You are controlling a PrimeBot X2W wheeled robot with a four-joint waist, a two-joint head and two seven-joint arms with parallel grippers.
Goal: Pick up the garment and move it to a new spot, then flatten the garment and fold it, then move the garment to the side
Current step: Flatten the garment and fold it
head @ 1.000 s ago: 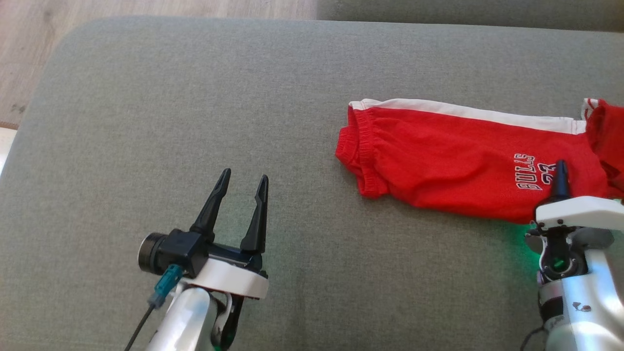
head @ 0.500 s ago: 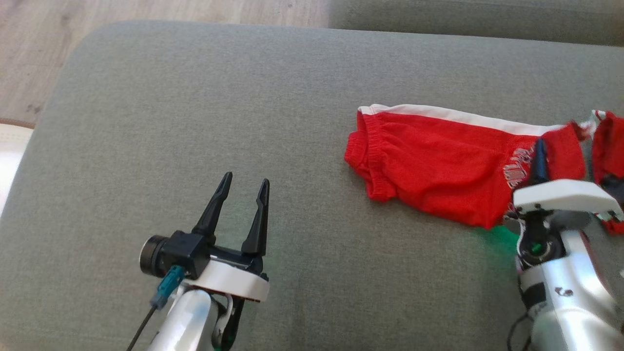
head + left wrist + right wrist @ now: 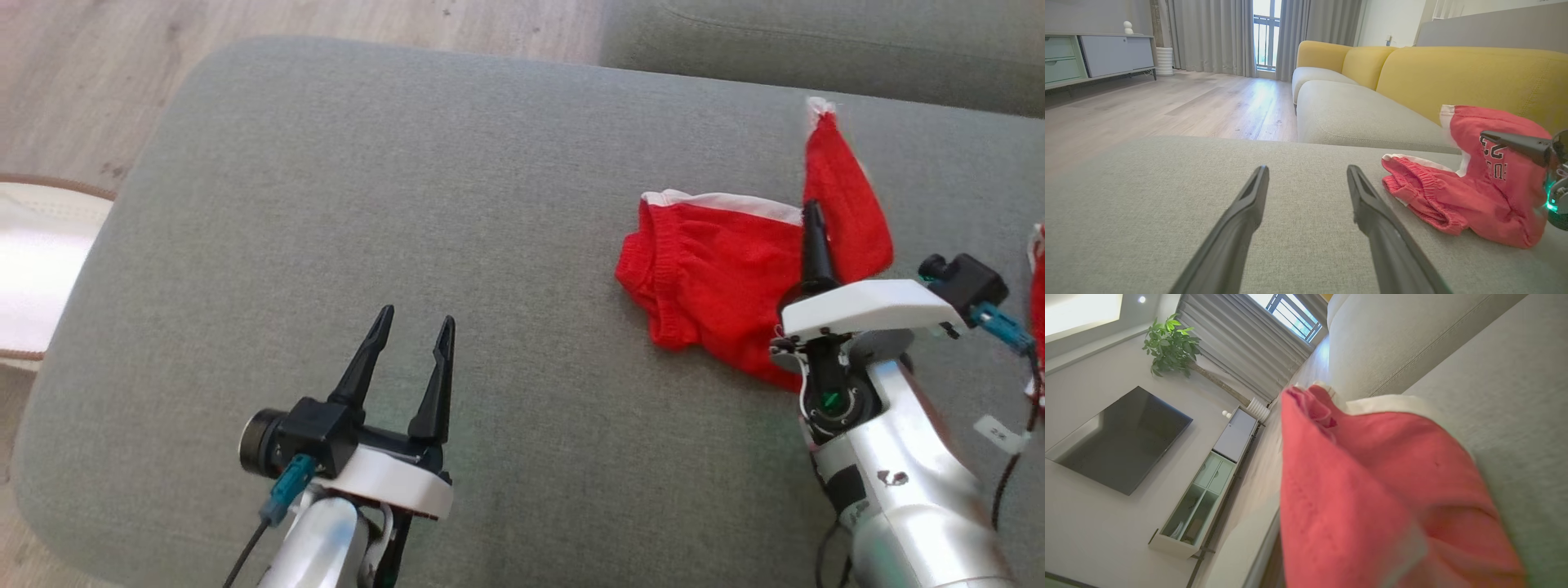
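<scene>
— On the grey cushion, right half in head view: any writing on the garment?
— Yes, print on the raised flap, seen from the left wrist. Black characters, white outline. A "2" reads clear, the next digit is half behind the right arm's finger. Letters under it are turned sideways and creased, can't get the word.
— Other labels?
— One white tag on the right arm's cable, text too small.
— Garment look?
— Red shorts, white stripe along one edge, gathered elastic waistband at the left end. The waistband end lies bunched on the cushion. The other part stands up in a peak with a white tip, pointing to the far side.
— And the right gripper?
— Jaws closed together, pinching a fold of the garment where the flat part meets the peak. In the right wrist view red cloth drapes right over the fingers, so they're hidden there.
— And the left gripper?
— Fingers spread wide, nothing between them, over bare cushion. Garment sits well apart to its right. In the left wrist view it's past the right finger, not between the jaws.
— Anything behind?
— A grey sofa with a yellow back and wooden floor beyond the cushion.
</scene>
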